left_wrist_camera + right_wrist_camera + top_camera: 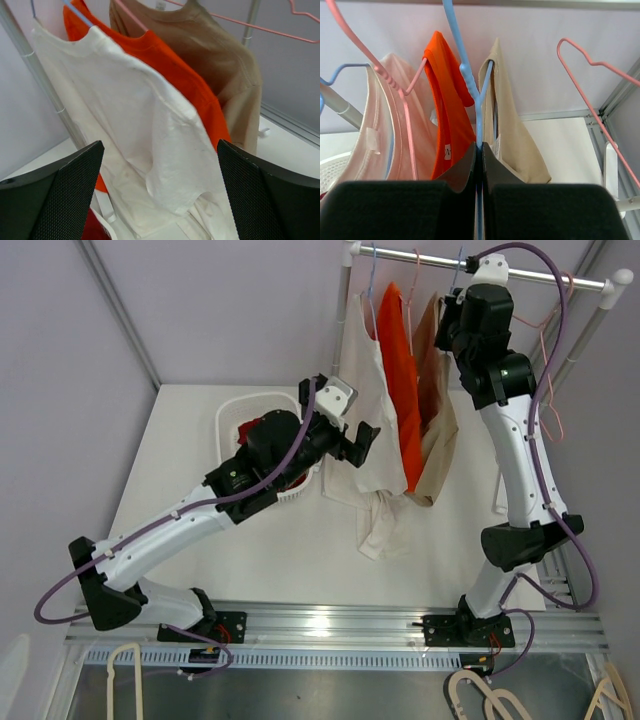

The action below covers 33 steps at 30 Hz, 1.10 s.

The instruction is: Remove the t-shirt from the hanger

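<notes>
The right gripper (481,150) had its jaws pinched shut on the stem of a blue hanger (470,80) carrying the beige t-shirt (512,145), while the left gripper (160,150) stood wide open and empty before the white t-shirt (130,125). On the rail (520,272) I counted three shirts, the orange t-shirt (200,95) in the middle, and four hangers: two blue, two pink, one pink hanger (600,95) bare. The left arm (180,520) hid much of the one basket (232,415).

We find no text we can read. We see a small tag (447,150) inside the orange t-shirt (451,100), its print too small to make out
</notes>
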### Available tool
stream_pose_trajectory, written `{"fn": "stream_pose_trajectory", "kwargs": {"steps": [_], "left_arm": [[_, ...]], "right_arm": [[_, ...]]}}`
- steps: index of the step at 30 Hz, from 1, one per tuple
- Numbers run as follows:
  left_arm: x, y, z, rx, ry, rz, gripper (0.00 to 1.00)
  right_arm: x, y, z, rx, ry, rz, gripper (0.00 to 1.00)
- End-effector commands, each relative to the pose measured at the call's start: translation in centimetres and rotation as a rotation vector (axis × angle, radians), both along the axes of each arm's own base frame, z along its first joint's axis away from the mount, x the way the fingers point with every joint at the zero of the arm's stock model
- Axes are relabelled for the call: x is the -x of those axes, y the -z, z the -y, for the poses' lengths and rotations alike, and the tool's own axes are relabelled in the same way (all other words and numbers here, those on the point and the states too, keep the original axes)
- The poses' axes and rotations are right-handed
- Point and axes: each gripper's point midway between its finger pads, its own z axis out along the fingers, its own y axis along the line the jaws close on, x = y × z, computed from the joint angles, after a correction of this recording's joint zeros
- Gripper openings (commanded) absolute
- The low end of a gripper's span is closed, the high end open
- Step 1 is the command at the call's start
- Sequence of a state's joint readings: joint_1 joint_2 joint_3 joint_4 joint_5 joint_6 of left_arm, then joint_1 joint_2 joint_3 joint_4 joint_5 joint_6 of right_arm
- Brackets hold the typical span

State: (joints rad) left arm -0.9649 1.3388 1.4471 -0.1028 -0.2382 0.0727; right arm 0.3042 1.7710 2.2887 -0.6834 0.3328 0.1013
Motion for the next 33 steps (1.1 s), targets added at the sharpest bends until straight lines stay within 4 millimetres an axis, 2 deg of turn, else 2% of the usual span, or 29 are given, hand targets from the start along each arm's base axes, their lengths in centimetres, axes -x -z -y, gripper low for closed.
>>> {"fn": "stream_pose_trajectory", "kwargs": {"steps": [1,5,8,11,12,13,14,15,16,17,18,19,20,21,22,23,24,25,30,32,33], "left_arm": [[1.3,-2.7,0.5,0.037,0.008,0.098,0.99],[2.0,-2.9,1.2,0.036,0.023,0.108,0.99],[2.8,-3.0,1.9,0.036,0.049,0.108,1.0],[4.2,-3.0,2.9,0.039,0.089,0.11,0.99],[5.3,-2.9,3.8,0.04,0.12,0.117,1.0],[5.8,-3.4,4.2,0.057,0.131,0.133,0.99],[6.4,-3.7,4.6,0.064,0.144,0.165,0.99],[7.9,-3.6,5.6,0.065,0.181,0.183,1.0],[8.6,-3.6,6.1,0.07,0.205,0.2,0.99],[10.4,-3.1,7.1,0.072,0.264,0.237,1.0],[11.3,-3.1,7.6,0.077,0.292,0.261,1.0],[12.2,-3.3,7.9,0.089,0.316,0.288,1.0],[13.1,-3.5,8.2,0.088,0.344,0.34,1.0],[14.4,-1.5,8.9,0.089,0.378,0.364,0.99],[15.0,-1.6,9.0,0.104,0.394,0.389,0.99],[15.5,-0.4,9.1,0.086,0.409,0.414,1.0],[16.4,-1.0,9.2,0.125,0.426,0.443,1.0],[16.6,1.0,9.5,0.099,0.436,0.44,0.99],[15.6,3.0,10.5,0.088,0.389,0.416,1.0],[15.1,2.7,10.8,0.101,0.359,0.42,1.0],[14.7,3.2,11.3,0.093,0.353,0.417,0.99]], "right_arm": [[3.6,-7.6,1.4,-0.024,0.011,0.199,0.0],[4.9,-8.7,1.7,-0.027,0.005,0.222,0.0],[6.0,-8.5,2.0,-0.039,0.008,0.211,0.0],[7.0,-6.8,2.5,-0.057,0.038,0.167,0.0],[8.4,-7.6,2.9,-0.093,0.056,0.193,0.0],[8.4,-6.1,3.0,-0.098,0.072,0.161,0.0],[9.0,-6.0,3.2,-0.111,0.085,0.162,0.0],[10.4,-6.5,4.2,-0.15,0.142,0.183,0.0],[10.8,-5.6,4.0,-0.162,0.159,0.165,0.0],[12.3,-6.3,4.1,-0.203,0.175,0.193,0.0],[12.1,-5.6,4.0,-0.195,0.176,0.177,0.0],[13.4,-6.2,4.3,-0.231,0.197,0.2,0.0],[13.7,-5.8,4.2,-0.235,0.2,0.195,0.0],[14.2,-6.0,4.3,-0.242,0.202,0.202,0.0],[14.8,-6.4,4.4,-0.257,0.205,0.212,0.0],[15.0,-6.4,4.4,-0.258,0.207,0.211,0.0],[15.4,-6.8,4.5,-0.26,0.203,0.213,0.0],[15.5,-6.9,4.5,-0.261,0.201,0.211,0.0],[16.7,-7.6,3.7,-0.281,0.155,0.203,0.0],[17.0,-7.8,3.5,-0.287,0.141,0.206,0.0],[17.1,-7.7,3.2,-0.286,0.13,0.201,0.0]]}}
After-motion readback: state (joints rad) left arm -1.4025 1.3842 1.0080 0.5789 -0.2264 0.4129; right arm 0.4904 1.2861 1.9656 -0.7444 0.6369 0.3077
